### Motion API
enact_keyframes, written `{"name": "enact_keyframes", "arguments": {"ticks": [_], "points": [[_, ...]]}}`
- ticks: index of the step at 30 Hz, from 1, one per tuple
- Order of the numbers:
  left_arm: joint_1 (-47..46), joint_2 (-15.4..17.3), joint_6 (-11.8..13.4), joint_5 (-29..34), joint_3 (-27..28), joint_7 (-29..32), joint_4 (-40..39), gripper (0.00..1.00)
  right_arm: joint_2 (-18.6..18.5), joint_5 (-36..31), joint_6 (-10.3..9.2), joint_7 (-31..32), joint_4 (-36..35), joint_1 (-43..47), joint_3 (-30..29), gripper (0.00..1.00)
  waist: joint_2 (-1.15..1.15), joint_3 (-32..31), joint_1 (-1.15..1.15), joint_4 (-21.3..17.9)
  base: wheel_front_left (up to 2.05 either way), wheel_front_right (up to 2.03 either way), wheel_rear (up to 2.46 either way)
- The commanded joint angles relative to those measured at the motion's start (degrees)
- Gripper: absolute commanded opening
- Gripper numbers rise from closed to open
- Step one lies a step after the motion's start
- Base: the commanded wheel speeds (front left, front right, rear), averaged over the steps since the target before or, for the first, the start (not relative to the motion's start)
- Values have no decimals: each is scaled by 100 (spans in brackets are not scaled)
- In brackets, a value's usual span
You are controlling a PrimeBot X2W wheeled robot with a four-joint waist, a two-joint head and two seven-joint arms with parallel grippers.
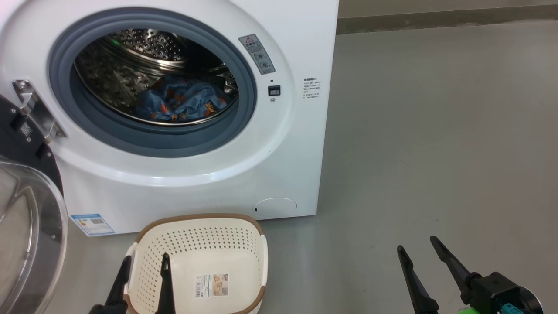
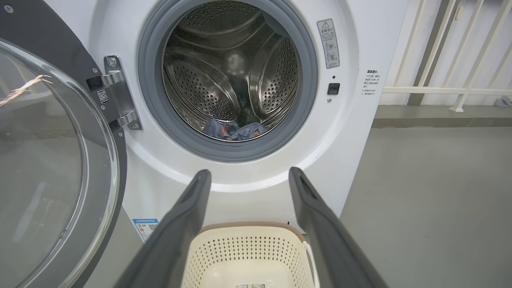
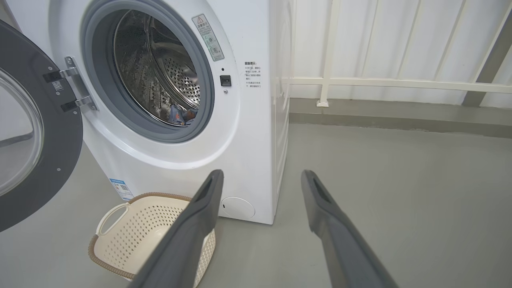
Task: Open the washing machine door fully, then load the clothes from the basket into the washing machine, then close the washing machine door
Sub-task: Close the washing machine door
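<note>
In the steel drum (image 1: 144, 48) of the washing machine (image 1: 183, 183) I can see the clothes (image 1: 181, 102), blue with orange figures, lying at the bottom. The basket (image 1: 196, 216) sits on the floor just in front of the machine, with only a paper label (image 1: 212, 284) in it. So I think the loading is done.

The washing machine door (image 1: 26, 218) hangs wide open on my left. Shutting it is the one job to go.

My left gripper (image 1: 146, 259) hovers over the basket, fingers spread wide, nothing in them. My right gripper (image 1: 417, 244) is over the bare grey floor (image 1: 436, 131), fingers wide apart too, holding nothing.

The basket sits low, near where the door will swing. I cannot tell if the door will clear it. A white railing (image 3: 400, 83) stands behind, well away.
</note>
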Motion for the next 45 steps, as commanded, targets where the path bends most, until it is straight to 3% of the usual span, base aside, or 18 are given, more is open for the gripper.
{"name": "enact_keyframes", "arguments": {"ticks": [1,12,28,45], "points": [[-137,101,26,-17,184,-29,-107,100,-28,2,9,-14,-155,-113,131,100,0,0,0,5,0,0,0],[-199,126,69,17,166,-36,-58,100,-27,26,9,-24,-143,-143,151,100,0,26,0,48,-19,19,0],[-315,187,15,17,99,-21,-13,100,-27,90,9,-62,-94,-227,149,100,0,151,0,105,-115,115,0],[-373,209,84,12,115,-48,-27,100,-27,85,9,-84,-74,-268,118,100,0,182,0,178,-5,5,0]]}}
